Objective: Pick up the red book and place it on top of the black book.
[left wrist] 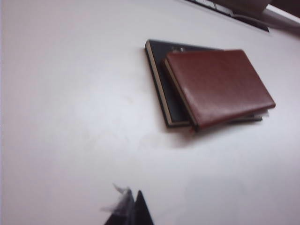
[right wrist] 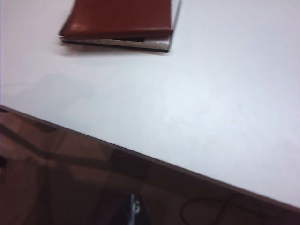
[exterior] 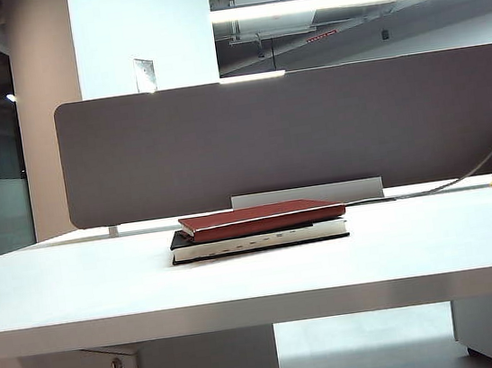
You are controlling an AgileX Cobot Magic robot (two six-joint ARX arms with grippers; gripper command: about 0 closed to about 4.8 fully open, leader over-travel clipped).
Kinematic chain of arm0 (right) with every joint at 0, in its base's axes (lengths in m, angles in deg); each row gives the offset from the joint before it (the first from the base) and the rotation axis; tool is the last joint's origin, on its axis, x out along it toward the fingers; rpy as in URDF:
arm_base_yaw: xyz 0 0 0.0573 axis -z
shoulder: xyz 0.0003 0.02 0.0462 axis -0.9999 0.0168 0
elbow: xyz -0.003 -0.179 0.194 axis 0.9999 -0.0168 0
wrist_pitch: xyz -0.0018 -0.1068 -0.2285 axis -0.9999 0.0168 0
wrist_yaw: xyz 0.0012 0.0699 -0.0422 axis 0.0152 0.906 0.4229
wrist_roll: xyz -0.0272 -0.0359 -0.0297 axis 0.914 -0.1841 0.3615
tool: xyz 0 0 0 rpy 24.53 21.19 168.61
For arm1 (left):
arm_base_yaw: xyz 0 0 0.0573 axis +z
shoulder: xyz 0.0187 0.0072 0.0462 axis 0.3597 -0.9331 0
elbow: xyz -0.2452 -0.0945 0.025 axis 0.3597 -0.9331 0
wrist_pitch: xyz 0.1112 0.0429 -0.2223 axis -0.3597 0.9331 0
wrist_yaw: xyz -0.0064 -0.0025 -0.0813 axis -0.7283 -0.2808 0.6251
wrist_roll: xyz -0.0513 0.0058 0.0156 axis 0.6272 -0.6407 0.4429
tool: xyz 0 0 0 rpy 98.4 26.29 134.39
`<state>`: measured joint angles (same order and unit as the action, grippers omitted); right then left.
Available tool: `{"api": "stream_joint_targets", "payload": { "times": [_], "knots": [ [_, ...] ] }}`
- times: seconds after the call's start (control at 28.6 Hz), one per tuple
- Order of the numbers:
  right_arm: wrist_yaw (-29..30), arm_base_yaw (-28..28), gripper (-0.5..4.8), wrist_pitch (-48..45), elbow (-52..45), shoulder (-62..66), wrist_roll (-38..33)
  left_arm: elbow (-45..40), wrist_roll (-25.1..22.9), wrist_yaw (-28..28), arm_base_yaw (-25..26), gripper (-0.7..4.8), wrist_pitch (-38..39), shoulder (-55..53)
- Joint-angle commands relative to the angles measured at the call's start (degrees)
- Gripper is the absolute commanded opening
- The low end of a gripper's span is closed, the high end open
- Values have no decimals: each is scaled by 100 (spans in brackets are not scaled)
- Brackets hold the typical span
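A: Exterior view, item one: red book [exterior: 261, 217], lying flat on the black book [exterior: 262, 237], mid-surface [exterior: 79, 292]. Only the left arm appears here.

B: Alignment?

A: Skewed. Left wrist view shows the red book [left wrist: 219, 86] turned against the black book [left wrist: 161, 86], one corner overhanging, a strip of black cover bare. Resting, though; placement looks done, in my judgement.

B: Item two, left gripper [left wrist: 130, 210]?

A: Well apart from the stack, above bare surface. Fingers pressed together, holding nothing.

B: Right gripper [right wrist: 137, 213]?

A: Only a dark tip shows, off beyond the surface edge [right wrist: 154, 161], over the floor. Its fingers are together. The stack [right wrist: 117, 21] sits far from it.

B: Hazards?

A: One: the overhanging corner. A nudge from either arm, or a jolt to the surface, could pivot the thin red book further round or slide it off the smooth black cover. Two: a sweep low across the surface could catch the stack's side.
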<state>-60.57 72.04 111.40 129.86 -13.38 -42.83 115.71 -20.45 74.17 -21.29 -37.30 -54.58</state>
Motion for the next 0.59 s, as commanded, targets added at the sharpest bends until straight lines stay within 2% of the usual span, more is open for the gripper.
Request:
{"api": "stream_joint_targets", "payload": {
  "times": [0.03, 0.28, 0.49, 0.59],
  "knots": [
    [-42, 120, -1, -476, -385, -444, -219, -428, -42, -138, 7, -6, -361, 501],
    [-472, 380, -1, -855, -1034, -1290, -337, -1401, -52, -470, -17, -6, -564, 1633],
    [-636, 393, -1, -881, -1377, -1510, -400, -2157, -11, -599, -35, -6, -566, 2516],
    [-896, 393, -1, -979, -1572, -1523, -490, -2468, 35, -610, -35, -6, -560, 2964]
  ]
}}
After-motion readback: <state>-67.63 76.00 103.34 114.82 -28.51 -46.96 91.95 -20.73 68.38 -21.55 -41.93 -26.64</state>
